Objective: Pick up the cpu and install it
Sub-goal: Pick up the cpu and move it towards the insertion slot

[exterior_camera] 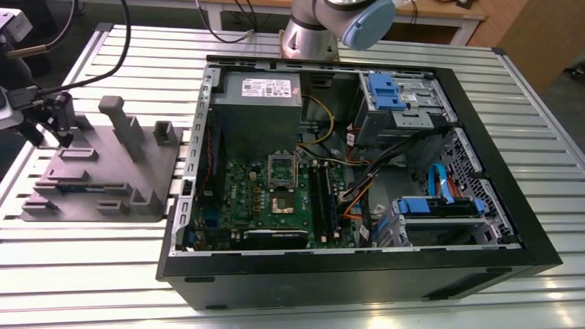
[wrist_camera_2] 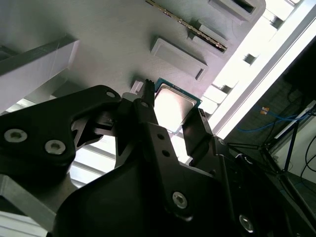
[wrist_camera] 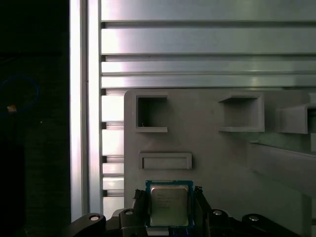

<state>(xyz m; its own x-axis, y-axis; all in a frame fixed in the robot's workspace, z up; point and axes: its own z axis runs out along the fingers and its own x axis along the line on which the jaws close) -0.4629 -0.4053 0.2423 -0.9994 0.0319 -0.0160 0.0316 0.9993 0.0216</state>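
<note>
Everything sits on a bench [exterior_camera: 101, 288] built from silver slotted aluminium rails. The rails catch the light pretty hard, with bright streaks along the slats [wrist_camera: 197, 39] in the first wrist view too. Behind it there's a wooden table [exterior_camera: 429, 7] on a white frame. A brown wooden panel [exterior_camera: 539, 34] stands at the exterior view's right.

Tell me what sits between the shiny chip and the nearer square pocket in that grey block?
A rectangular frame moulded into the grey block sits between the chip and that pocket, seen in the first wrist view.
</note>
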